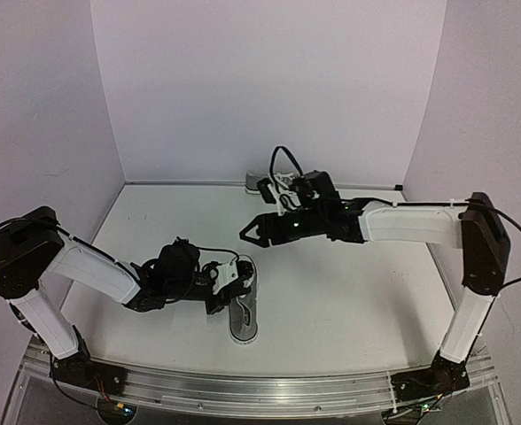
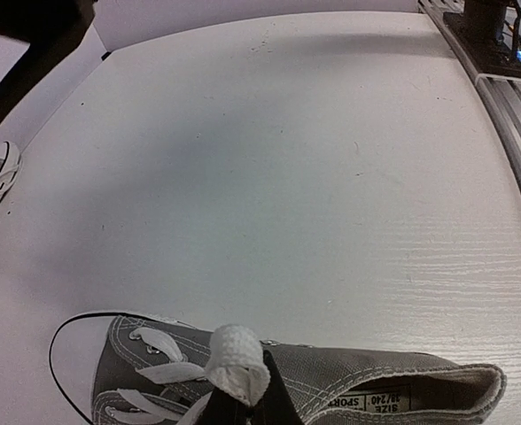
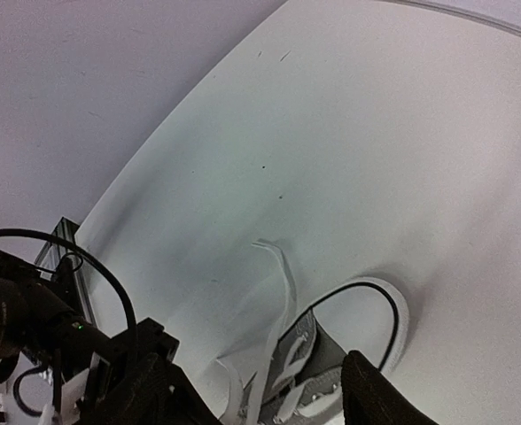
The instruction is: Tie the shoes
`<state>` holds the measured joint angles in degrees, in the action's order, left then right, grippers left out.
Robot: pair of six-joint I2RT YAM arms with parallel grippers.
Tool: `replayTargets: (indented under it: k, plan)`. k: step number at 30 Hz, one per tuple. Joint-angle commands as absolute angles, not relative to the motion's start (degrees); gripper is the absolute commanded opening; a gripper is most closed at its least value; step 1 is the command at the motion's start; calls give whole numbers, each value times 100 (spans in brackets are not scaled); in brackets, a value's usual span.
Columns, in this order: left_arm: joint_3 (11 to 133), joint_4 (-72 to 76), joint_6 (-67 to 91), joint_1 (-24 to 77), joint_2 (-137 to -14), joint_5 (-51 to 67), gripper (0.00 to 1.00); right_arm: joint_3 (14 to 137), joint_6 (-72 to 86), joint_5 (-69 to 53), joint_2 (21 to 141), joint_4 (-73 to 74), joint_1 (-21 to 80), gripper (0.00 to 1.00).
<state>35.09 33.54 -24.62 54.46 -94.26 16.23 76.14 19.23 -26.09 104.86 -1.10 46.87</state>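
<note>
Your left gripper [image 1: 229, 280] pinches 1 lace [image 2: 237, 365] up off the near shoe [image 1: 243, 317], probably so your right gripper [image 1: 253, 230], spread and hovering above, can take it; the 2nd shoe [image 1: 274, 184] sits far back.

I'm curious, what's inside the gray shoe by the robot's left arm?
Inside the shoe: a gray insole at the heel and a printed size label. The toe end is hidden under the toe cap.

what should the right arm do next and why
Probably lower the open right gripper onto the loose white lace lying on the table beside the grey canvas sneaker and pinch it; the left gripper seems to hold the other lace.
</note>
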Motion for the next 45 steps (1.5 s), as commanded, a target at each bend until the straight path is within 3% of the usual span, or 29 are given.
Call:
replayTargets:
  k: [1, 9, 16, 29, 34, 38, 39, 43, 45]
  plan:
    - [3505, 3522, -2530, 5471, -9372, 1530, 0, 6765, 2091, -2857, 9546, -388, 4644, 62]
    - [3539, 3609, -2486, 5475, -9414, 1532, 0, 5518, 2828, -3499, 9331, -1591, 4850, 52]
    - [3574, 3595, -2467, 5475, -9423, 1574, 0, 5678, 2752, -3406, 9651, -1704, 5084, 52]
    - [3605, 3680, -2400, 5471, -9473, 1599, 0, 5989, 2748, -3428, 10310, -1723, 5195, 39]
    - [3654, 3643, -2421, 5475, -9514, 1603, 0, 6087, 2724, -3467, 10387, -1731, 5225, 27]
    - [3695, 3610, -2426, 5476, -9546, 1608, 0, 6133, 2705, -3538, 10432, -1731, 5235, 6]
    - [3700, 3606, -2410, 5473, -9551, 1584, 2, 6139, 2707, -3549, 10440, -1724, 5232, 0]
    - [3688, 3360, -2185, 5455, -9359, 1476, 23, 6104, 2723, -3501, 10381, -1716, 5231, 0]
    - [3635, 3251, -2134, 5418, -9194, 1418, 29, 6075, 2719, -3443, 10343, -1710, 5235, 0]
